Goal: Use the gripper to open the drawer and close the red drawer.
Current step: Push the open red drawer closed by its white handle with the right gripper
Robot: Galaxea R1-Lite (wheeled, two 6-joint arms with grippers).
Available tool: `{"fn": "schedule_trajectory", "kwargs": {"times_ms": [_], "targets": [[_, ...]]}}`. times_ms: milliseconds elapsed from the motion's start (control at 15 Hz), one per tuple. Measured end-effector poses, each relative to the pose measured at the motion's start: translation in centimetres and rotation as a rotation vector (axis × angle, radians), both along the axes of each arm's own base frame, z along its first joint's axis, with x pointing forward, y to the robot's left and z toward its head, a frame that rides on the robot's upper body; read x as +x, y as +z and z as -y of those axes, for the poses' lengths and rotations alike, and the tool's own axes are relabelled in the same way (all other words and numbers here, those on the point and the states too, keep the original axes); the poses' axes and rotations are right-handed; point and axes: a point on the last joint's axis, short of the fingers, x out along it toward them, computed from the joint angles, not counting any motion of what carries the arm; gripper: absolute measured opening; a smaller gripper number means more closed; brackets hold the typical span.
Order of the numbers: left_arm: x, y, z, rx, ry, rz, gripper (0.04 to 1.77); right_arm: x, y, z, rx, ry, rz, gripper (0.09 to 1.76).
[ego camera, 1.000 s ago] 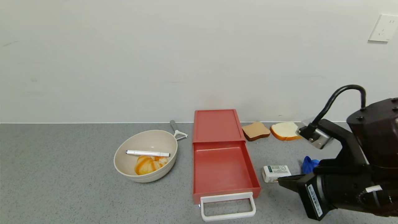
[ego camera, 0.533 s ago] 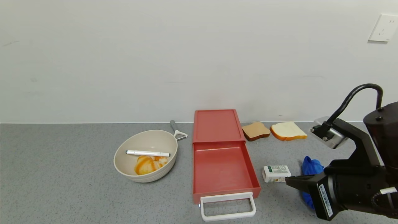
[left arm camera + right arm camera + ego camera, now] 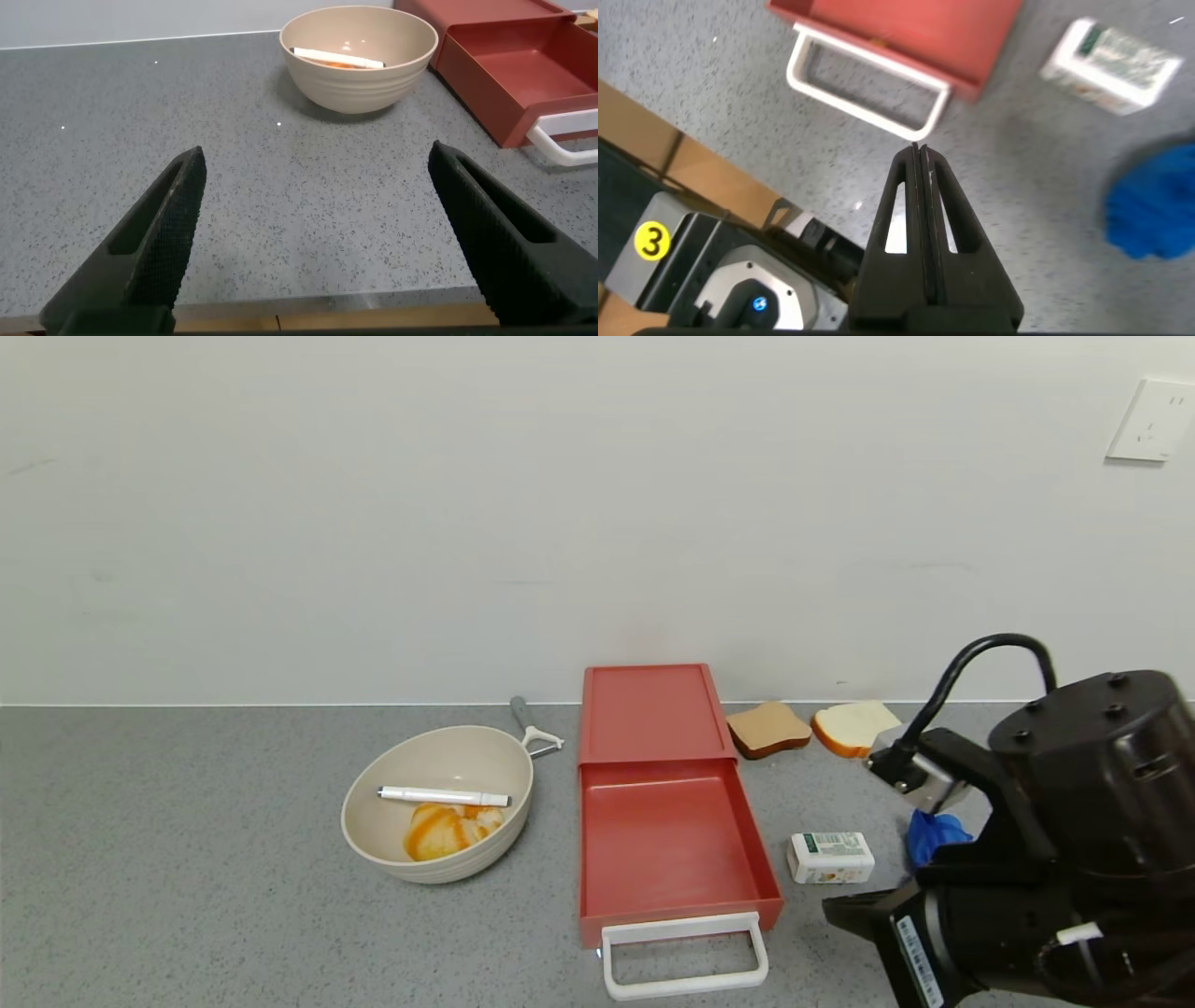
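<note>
right claw [image 3: 917,159]: pressed fully together, holding nothing, hovering just off the white loop handle [image 3: 684,956]
coral-red plastic drawer [image 3: 667,835]: sitting open on the grey speckled tabletop [image 3: 187,859]
risk: glancing off the handle, skewing the tray while pushing
left claw [image 3: 318,238]: spread wide, idling

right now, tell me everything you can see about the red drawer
The drawer is a flat coral-red box, plastic by its look, lying on the grey counter beside the beige bowl. Its tray is slid out toward the robot and looks empty. A white loop handle sticks out from the front. Nothing grips it; the right gripper, shut, hovers near the handle.
</note>
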Motion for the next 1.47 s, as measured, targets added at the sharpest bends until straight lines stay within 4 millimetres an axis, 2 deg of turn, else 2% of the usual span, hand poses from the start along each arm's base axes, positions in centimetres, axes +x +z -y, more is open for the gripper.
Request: {"fn": "schedule_trajectory", "kwargs": {"times_ms": [333,733,933,1467], "targets": [[0.0,0.0,0.0,0.0,0.0,0.0,1.72,0.8,-2.8,-4.8,-0.038,0.012,-0.106,0.12],[0.0,0.0,0.0,0.0,0.0,0.0,1.72,3.7,-5.9,-9.8,-0.079,-0.021,-0.165,0.12],[0.0,0.0,0.0,0.0,0.0,0.0,1.72,4.8,-7.1,-11.4,-0.096,-0.029,-0.173,0.12],[0.0,0.0,0.0,0.0,0.0,0.0,1.72,5.6,-9.5,-14.2,-0.149,-0.033,-0.183,0.12]]}}
